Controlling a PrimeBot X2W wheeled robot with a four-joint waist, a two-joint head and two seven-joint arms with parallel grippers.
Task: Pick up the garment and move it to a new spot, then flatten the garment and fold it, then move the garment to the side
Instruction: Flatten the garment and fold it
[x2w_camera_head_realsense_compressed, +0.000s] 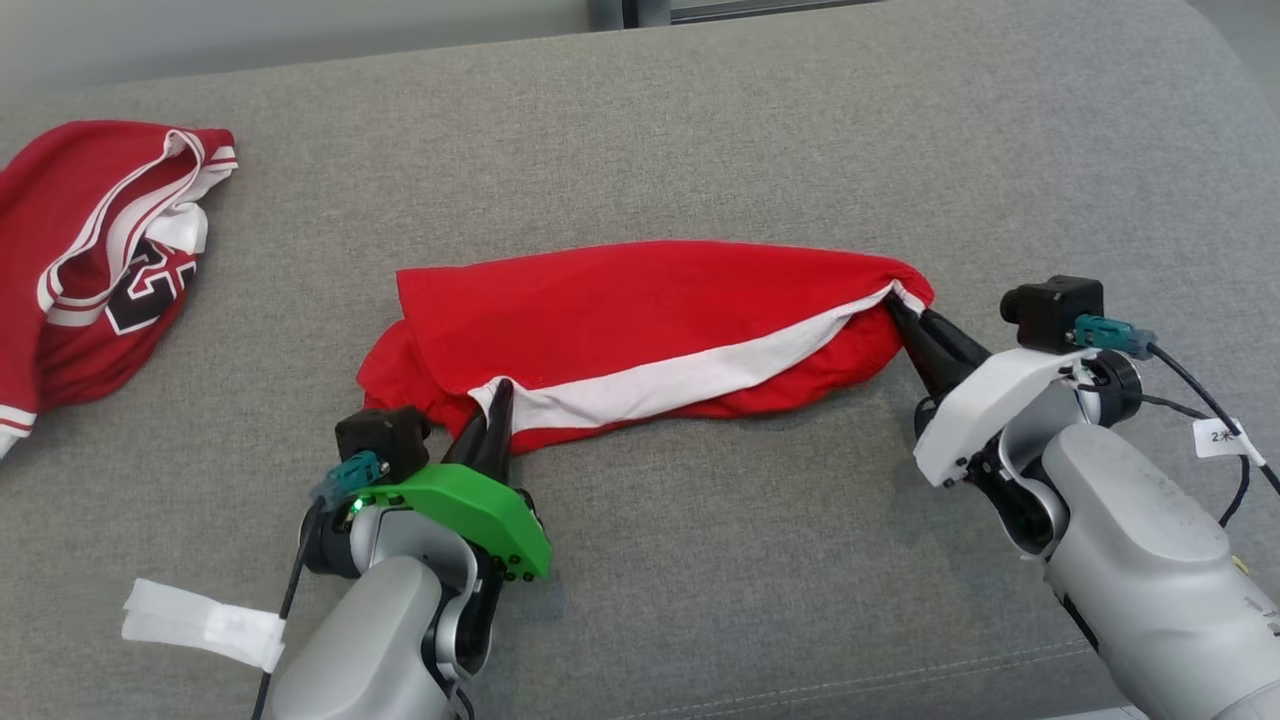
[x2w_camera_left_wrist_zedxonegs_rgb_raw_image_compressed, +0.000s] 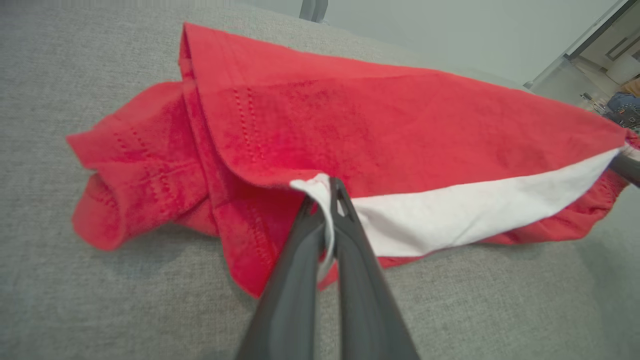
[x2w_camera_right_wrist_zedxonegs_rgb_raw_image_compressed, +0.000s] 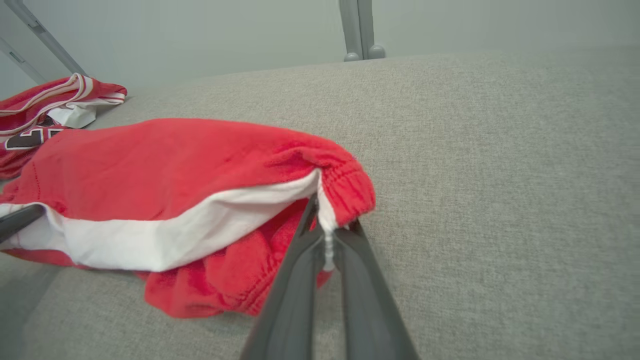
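The garment (x2w_camera_head_realsense_compressed: 650, 320) is a red piece with a white stripe, lying bunched and stretched sideways across the middle of the grey cushion. My left gripper (x2w_camera_head_realsense_compressed: 497, 400) is shut on the garment's near left edge; in the left wrist view the white hem (x2w_camera_left_wrist_zedxonegs_rgb_raw_image_compressed: 320, 187) is pinched between the two dark fingers (x2w_camera_left_wrist_zedxonegs_rgb_raw_image_compressed: 300, 270). At the garment's right end my right gripper (x2w_camera_head_realsense_compressed: 905, 310) is shut on the gathered corner, and the right wrist view shows the white edge (x2w_camera_right_wrist_zedxonegs_rgb_raw_image_compressed: 327, 235) clamped between its fingers (x2w_camera_right_wrist_zedxonegs_rgb_raw_image_compressed: 295, 280). The garment (x2w_camera_right_wrist_zedxonegs_rgb_raw_image_compressed: 165, 170) lies on the cushion between both grips.
A second red jersey (x2w_camera_head_realsense_compressed: 95, 260) with white trim and a dark number lies crumpled at the far left of the cushion (x2w_camera_head_realsense_compressed: 700, 600). A white tag (x2w_camera_head_realsense_compressed: 200, 625) hangs by my left forearm. A metal post (x2w_camera_right_wrist_zedxonegs_rgb_raw_image_compressed: 360, 30) stands behind the cushion's far edge.
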